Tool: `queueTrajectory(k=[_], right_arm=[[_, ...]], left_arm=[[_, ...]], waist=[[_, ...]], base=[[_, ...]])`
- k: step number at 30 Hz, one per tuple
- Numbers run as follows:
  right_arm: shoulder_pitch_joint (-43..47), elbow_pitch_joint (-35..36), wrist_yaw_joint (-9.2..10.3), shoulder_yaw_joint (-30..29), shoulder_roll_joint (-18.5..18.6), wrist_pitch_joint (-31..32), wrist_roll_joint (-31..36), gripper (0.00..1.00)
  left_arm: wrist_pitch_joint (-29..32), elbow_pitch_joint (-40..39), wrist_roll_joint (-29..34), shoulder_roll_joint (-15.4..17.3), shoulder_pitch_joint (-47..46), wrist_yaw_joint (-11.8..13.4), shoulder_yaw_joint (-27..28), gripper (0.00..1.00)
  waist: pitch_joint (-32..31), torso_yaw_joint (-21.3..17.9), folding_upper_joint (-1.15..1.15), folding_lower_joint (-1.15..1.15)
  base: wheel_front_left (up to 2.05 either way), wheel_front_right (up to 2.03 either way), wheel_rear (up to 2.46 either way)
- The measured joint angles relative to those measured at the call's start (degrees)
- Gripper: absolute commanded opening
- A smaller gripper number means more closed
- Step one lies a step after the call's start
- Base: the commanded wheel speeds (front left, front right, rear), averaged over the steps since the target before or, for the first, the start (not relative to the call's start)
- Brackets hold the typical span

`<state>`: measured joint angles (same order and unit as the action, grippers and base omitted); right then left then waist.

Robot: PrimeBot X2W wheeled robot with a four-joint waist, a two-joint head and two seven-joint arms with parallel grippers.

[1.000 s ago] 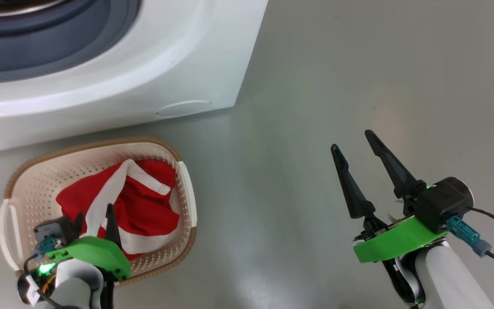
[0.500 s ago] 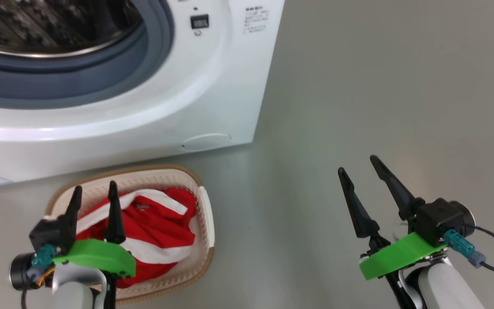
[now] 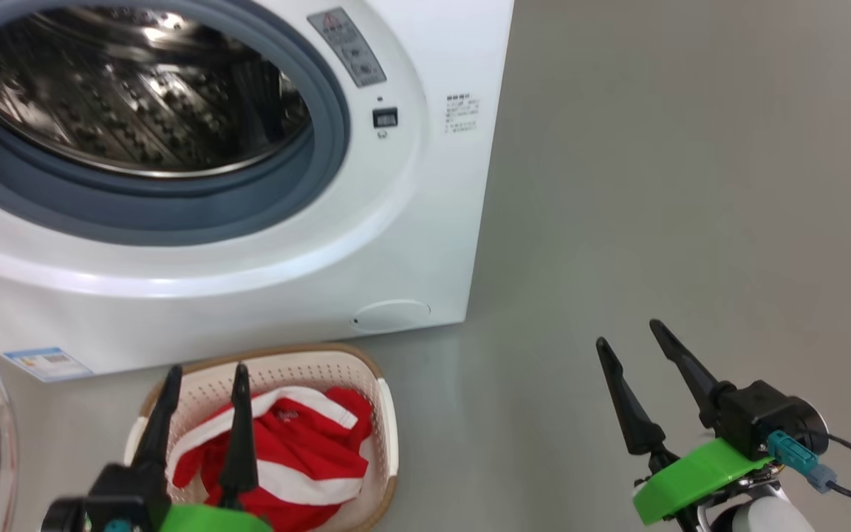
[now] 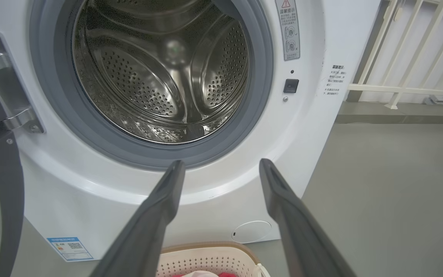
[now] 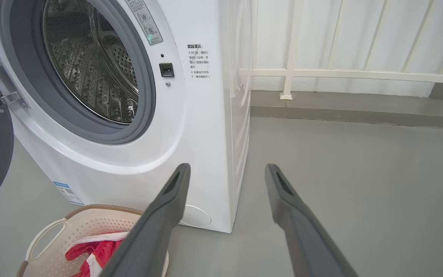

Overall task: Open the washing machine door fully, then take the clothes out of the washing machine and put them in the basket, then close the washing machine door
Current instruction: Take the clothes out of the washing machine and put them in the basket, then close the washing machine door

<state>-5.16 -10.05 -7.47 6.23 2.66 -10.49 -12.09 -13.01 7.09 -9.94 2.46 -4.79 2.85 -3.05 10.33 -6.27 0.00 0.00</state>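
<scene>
Two hands: left hand [image 3: 206, 369] low at the left, close to the basket; right hand [image 3: 628, 332] low at the right, over bare grey floor [image 3: 654, 185]; fingers of both spread apart, nothing held.
Big white boxy front-loading washing machine [image 3: 411, 244]: standing on the floor, mouth open, grey-blue rubber gasket [image 3: 174, 214] around the perforated steel drum [image 4: 160, 77]; no cloth visible inside.
Bright red garments with white stripes [image 3: 300, 451]: lying crumpled in the small cream perforated plastic basket with brown rim [image 3: 278, 349], on the floor just before the machine.
Large round door with glossy black rim and clear glass bowl [image 4: 12, 200]: swung out at the left of the mouth, hanging on a metal hinge [image 4: 6, 88].
Step in hand, as judged: unloading seemingly finished; only closing the door left to do.
Handling of the door, as judged: stiff, rather heavy, turning only around the hinge; glossy rim probably slippery for a pinch; glass bulge better not struck.
Where to take hold: on the black rim at the side far from the hinge, pushing with the flat of a finger rather than clamping; probably a firm last press needed near the small black latch slot [image 4: 290, 85].
Handling of the garments: soft, light, limp; no further touching needed.
</scene>
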Motion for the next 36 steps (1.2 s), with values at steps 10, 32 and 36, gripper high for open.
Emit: queueTrajectory(k=[10,32,36], right_arm=[[5.3,1.7,0.0,-1.9,0.0,1.7,1.5,1.0],[10.0,4.5,0.0,-2.8,-0.2,4.0,1.5,1.0],[10.0,4.6,0.0,-2.8,-0.2,4.0,1.5,1.0]], left_arm=[[5.3,-10.3,1.4,0.3,11.4,2.9,-0.9,1.0],[7.9,-13.2,1.2,1.4,16.9,3.8,-1.9,1.0],[7.9,-12.7,1.2,1.4,16.9,3.8,-1.9,1.0]], waist=[[-6.2,1.0,0.0,0.0],[-11.1,1.9,0.0,0.0],[-11.2,1.9,0.0,0.0]], base=[[0.0,0.0,0.0],[0.0,0.0,0.0],[0.0,0.0,0.0]])
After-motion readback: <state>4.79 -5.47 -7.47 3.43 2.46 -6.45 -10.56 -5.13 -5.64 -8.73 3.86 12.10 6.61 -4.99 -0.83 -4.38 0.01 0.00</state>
